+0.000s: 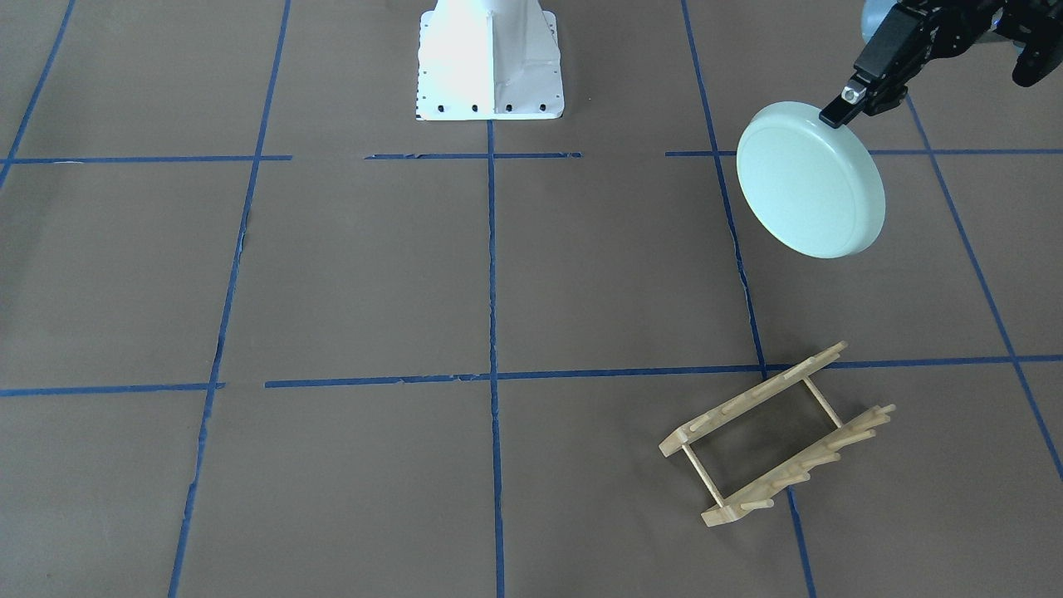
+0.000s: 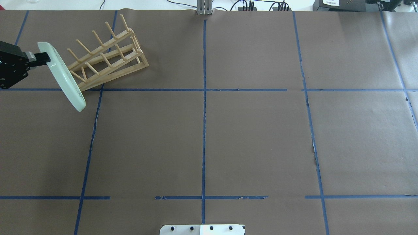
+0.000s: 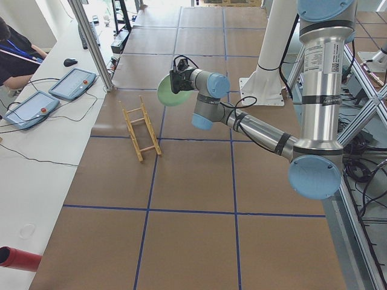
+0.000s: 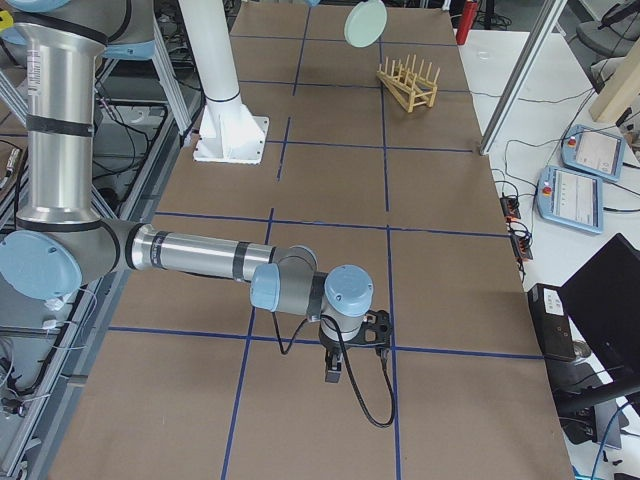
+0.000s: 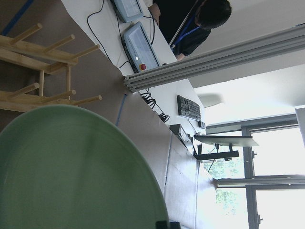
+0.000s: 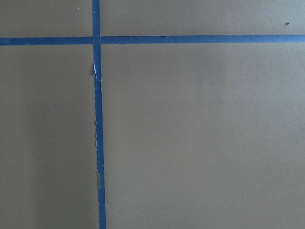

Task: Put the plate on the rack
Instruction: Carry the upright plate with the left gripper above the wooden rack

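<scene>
My left gripper (image 1: 845,106) is shut on the rim of the pale mint-green plate (image 1: 810,178) and holds it in the air, tilted on edge, its plain underside facing the front camera. In the overhead view the plate (image 2: 65,78) hangs just beside the near-left end of the wooden rack (image 2: 107,55), apart from it. The rack (image 1: 776,436) stands empty on the table. The left wrist view shows the plate (image 5: 71,167) with the rack's pegs (image 5: 43,71) beyond it. My right gripper (image 4: 345,355) hovers low over the table far from both; it is open.
The white robot base (image 1: 490,62) stands at the table's middle rear. Brown paper with blue tape lines (image 2: 204,114) covers the table. An operator's bench with control tablets (image 3: 72,83) runs along the far edge past the rack.
</scene>
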{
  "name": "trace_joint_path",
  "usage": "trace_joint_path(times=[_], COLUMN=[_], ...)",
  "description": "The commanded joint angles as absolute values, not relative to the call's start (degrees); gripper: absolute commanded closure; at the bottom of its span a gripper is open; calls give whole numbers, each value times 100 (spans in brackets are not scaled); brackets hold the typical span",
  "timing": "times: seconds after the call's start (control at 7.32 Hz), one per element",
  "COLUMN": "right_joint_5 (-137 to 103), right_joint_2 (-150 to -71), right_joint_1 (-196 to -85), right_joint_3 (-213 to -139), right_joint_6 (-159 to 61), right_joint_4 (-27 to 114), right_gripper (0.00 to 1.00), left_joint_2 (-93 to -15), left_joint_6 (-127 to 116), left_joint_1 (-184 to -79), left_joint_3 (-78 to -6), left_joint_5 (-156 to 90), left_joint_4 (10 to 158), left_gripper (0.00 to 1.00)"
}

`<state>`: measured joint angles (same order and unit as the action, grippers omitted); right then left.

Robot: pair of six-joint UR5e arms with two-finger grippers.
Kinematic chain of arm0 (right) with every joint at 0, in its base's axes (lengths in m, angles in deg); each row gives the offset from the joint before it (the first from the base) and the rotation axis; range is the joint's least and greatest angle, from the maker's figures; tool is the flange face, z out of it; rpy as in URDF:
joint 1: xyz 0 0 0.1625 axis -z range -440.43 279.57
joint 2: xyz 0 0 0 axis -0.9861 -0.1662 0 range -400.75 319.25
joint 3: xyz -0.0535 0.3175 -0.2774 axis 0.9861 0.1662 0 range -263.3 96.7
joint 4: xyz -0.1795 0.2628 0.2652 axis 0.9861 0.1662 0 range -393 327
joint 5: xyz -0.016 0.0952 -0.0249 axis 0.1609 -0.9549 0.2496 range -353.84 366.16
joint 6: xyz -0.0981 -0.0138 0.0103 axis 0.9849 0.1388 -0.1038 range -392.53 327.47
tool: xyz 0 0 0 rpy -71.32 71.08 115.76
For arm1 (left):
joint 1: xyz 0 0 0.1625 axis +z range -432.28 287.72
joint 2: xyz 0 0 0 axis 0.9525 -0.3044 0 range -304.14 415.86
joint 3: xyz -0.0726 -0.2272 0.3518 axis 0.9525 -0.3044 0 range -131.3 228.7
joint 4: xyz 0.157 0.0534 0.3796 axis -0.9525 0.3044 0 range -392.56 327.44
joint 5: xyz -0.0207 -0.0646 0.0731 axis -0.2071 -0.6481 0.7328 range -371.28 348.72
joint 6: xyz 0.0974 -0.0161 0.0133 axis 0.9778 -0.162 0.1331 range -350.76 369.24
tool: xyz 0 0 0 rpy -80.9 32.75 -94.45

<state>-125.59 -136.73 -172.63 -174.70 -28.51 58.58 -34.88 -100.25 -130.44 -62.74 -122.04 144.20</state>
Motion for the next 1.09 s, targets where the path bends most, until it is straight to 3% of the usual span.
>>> trace_joint_path(times=[0.0, 0.55, 0.96], right_joint_5=[-12559, -12559, -12559], right_joint_2=[-13673, -13673, -13673], right_joint_1=[-17263, -17263, -17263], right_joint_3=[-17470, -17470, -17470], right_joint_6=[-2857, -2848, -2848], right_joint_4=[5858, 5858, 5858], right_gripper=[0, 0, 0], left_joint_2=[-4297, -5837, -6102], left_joint_6=[-10028, -9511, -9430], left_joint_1=[-13282, -13801, -13784], left_joint_3=[-5443, -3160, -2786], left_joint_5=[-11975, -11982, -11991], left_joint_4=[14937, 15560, 15553], left_gripper=[100, 100, 100])
